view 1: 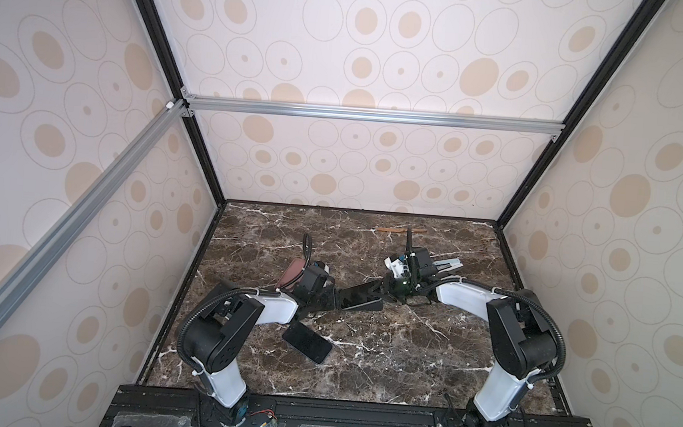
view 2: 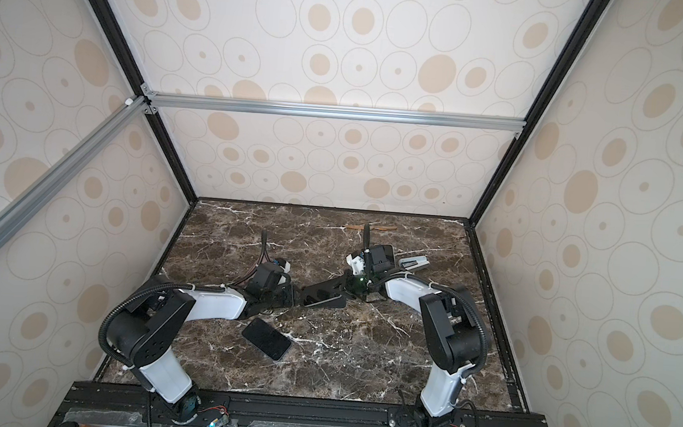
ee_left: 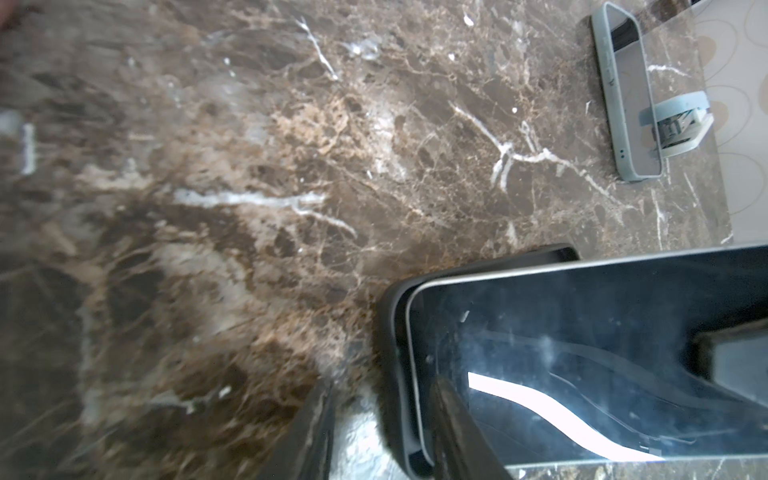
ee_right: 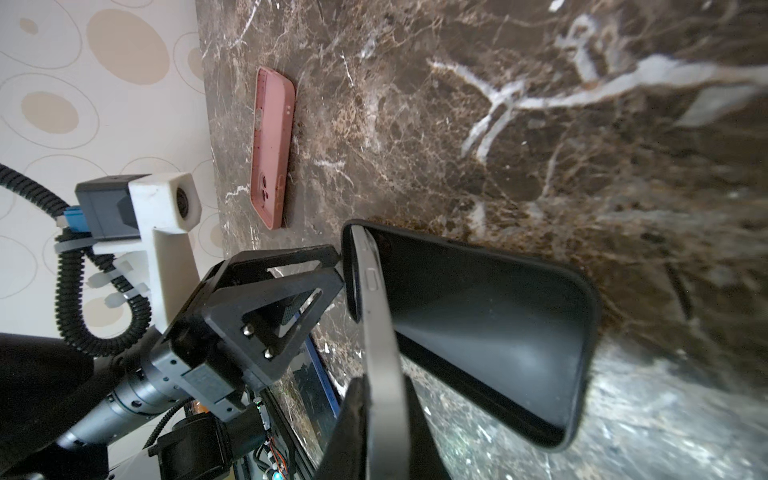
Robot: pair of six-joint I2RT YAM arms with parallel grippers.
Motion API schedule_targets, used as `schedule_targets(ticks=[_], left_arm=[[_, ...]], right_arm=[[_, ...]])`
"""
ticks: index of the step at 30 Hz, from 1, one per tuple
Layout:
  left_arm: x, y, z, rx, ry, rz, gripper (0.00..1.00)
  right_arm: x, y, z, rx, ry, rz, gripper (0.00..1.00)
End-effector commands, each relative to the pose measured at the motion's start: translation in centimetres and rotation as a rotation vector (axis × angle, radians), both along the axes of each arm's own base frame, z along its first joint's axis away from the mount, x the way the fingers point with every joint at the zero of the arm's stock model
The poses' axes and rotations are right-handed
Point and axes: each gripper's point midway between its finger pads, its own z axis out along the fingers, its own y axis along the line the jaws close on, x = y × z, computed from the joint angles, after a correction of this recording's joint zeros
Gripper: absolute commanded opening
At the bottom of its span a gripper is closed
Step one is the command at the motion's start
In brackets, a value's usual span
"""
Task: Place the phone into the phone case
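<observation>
- On your brown marble table [view 1: 404,353] a spare black phone [view 1: 306,342] lies flat by the left arm, a pink case [ee_right: 272,145] behind its wrist and a grey-blue ring-stand case [ee_left: 627,104] far right, all apart from the grippers
- Your right gripper [ee_right: 384,399] clamps the silver-edged dark phone [ee_right: 380,332] mid-table, one end tucked in the black rubbery phone case [ee_right: 498,332]
- Your left gripper [ee_right: 338,268] stands part open astride that case's end, one finger [ee_left: 457,428] on the glass

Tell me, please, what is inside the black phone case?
One end of the phone sits in the black phone case, the rest tilted out; the floor beneath shows bare.
</observation>
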Motion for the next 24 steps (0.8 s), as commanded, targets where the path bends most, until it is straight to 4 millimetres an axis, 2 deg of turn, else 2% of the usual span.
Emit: schedule_targets(ticks=[1, 7, 10, 13, 18, 19, 23, 24], left_arm=[[-3.0, 2.4, -3.1, 0.124, 0.131, -0.006, 0.39], [-2.3, 1.6, -1.9, 0.098, 0.100, -0.026, 0.38], [-1.9, 1.1, -1.5, 0.080, 0.095, -0.032, 0.39], [-1.5, 0.6, -0.7, 0.057, 0.083, -0.039, 0.38], [-1.2, 0.6, 0.6, 0.049, 0.058, -0.030, 0.39], [-1.2, 0.6, 0.8, 0.049, 0.056, -0.032, 0.39], [-1.3, 0.7, 1.4, 0.036, 0.043, -0.024, 0.39], [-1.4, 0.7, 1.4, 0.035, 0.043, -0.023, 0.39]], right_arm=[[-2.9, -4.4, -5.3, -0.266, 0.159, -0.057, 0.13], [-2.2, -5.0, -3.9, -0.313, 0.117, -0.058, 0.23], [-1.7, -5.2, -3.1, -0.340, 0.089, -0.048, 0.25], [-1.4, -5.6, -2.8, -0.384, 0.075, -0.027, 0.26], [-1.1, -5.7, -2.2, -0.391, 0.059, -0.026, 0.36], [-1.0, -5.5, -2.1, -0.386, 0.055, -0.023, 0.36], [-0.9, -5.0, -2.2, -0.351, 0.055, -0.020, 0.20], [-0.9, -4.8, -2.3, -0.337, 0.059, -0.023, 0.19]])
